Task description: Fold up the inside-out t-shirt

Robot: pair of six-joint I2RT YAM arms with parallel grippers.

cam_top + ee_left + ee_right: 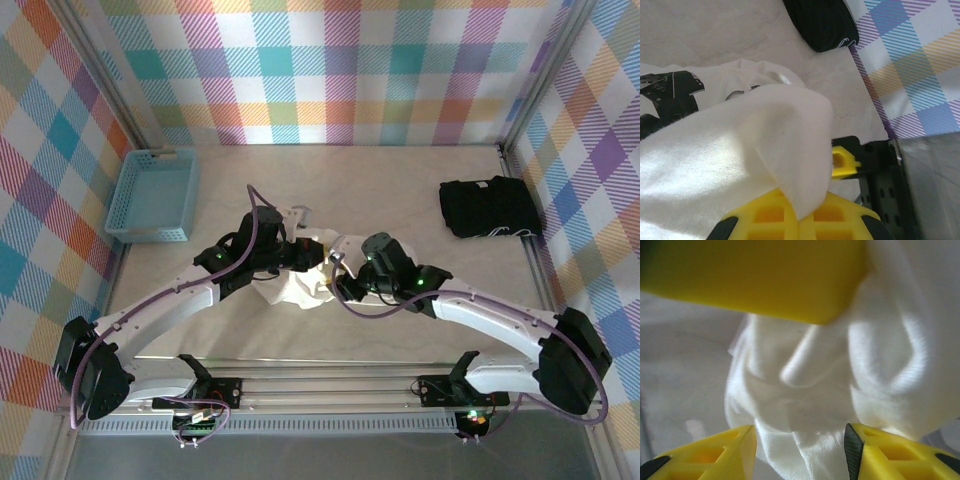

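- Yellow fingers (840,216) of left gripper (799,223) sit right at the lens, pressed together on a fold of the inside-out t-shirt (740,165); cloth drapes up and over them.
- Right gripper (800,445): jaws spread, bunched white cloth sits in the gap, not clamped by the look of it.
- T-shirt is a crumpled heap in the middle of table (400,190), between the two grippers, lifted a bit on the left side, nowhere near flat.
- Black folded garment (490,208) far right, blue basket (152,195) far left, both well apart from the shirt.
- Step, my read: early, sorting out the bundle to find an edge; no fold made yet.
- Next move calls for the right gripper to take a clean single edge, not a wad, then both arms pull apart to lay the shirt flat before any fold.
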